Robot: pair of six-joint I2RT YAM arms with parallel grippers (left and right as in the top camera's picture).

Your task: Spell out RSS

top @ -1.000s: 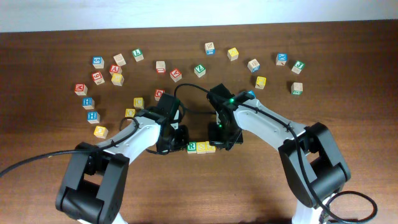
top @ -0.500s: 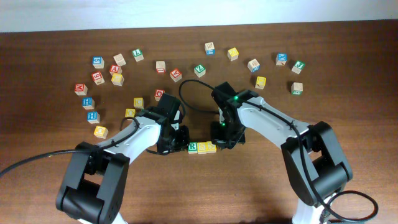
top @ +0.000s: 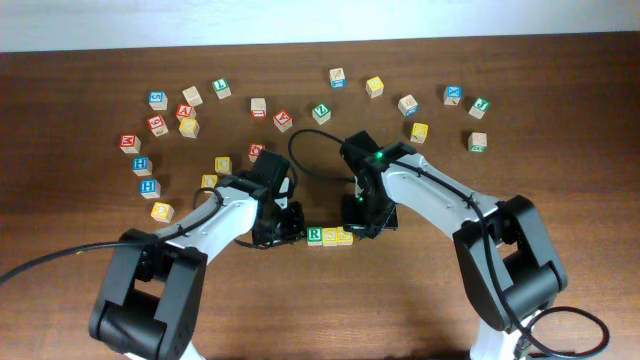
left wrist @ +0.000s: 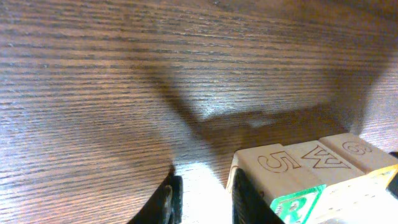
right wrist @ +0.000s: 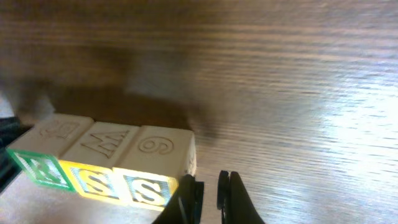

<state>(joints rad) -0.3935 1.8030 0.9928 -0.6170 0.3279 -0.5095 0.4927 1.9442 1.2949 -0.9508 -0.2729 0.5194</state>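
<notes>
The green R cube (top: 314, 236) and two yellow S cubes (top: 330, 237) (top: 345, 236) stand touching in a row reading R S S at the table's middle front. My left gripper (top: 286, 225) is just left of the row. In the left wrist view its jaws (left wrist: 205, 202) are slightly apart with only bare table between them, and the right finger rests against the R cube (left wrist: 298, 202). My right gripper (top: 368, 222) is at the row's right end. Its jaws (right wrist: 210, 198) are almost closed and empty, with the left finger against the last S cube (right wrist: 144, 190).
Several loose letter cubes lie scattered along the back: a red one (top: 283, 121), a green one (top: 320, 112), a blue one (top: 148, 186), a yellow one (top: 161, 211), and others at the back right (top: 478, 142). Wooden table (top: 400, 300).
The row of three cubes has slid slightly to the right, with my left gripper following it. The right gripper shifted a little right and stays at the row's end.
</notes>
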